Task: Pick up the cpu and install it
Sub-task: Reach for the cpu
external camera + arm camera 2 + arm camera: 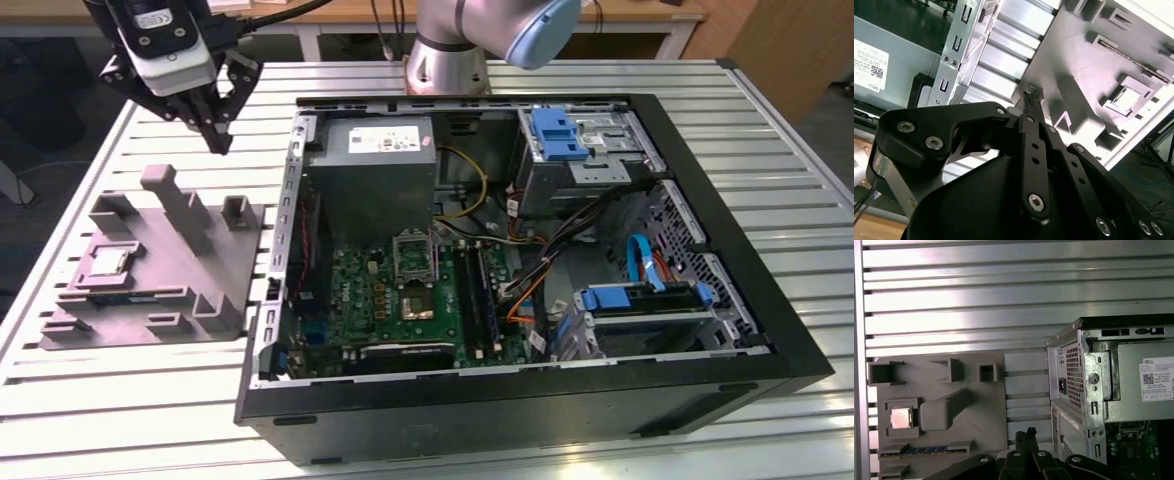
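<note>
Fingers pressed together — cpu well apart, in grey holder.

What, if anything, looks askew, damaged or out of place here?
Nothing stands out. The cpu lies flat and square in its pocket on the grey fixture, and the hand hangs shut near that fixture, holding nothing.

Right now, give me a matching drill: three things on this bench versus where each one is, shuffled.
Things:
1. small square silvery cpu
2. black-fingered gripper
3. grey metal power-supply box

Places:
a. inside the open black computer case
b. in a recess of the grey moulded tray
c. raised in the air, holding nothing

Pairs: 1-b, 2-c, 3-a.
</note>
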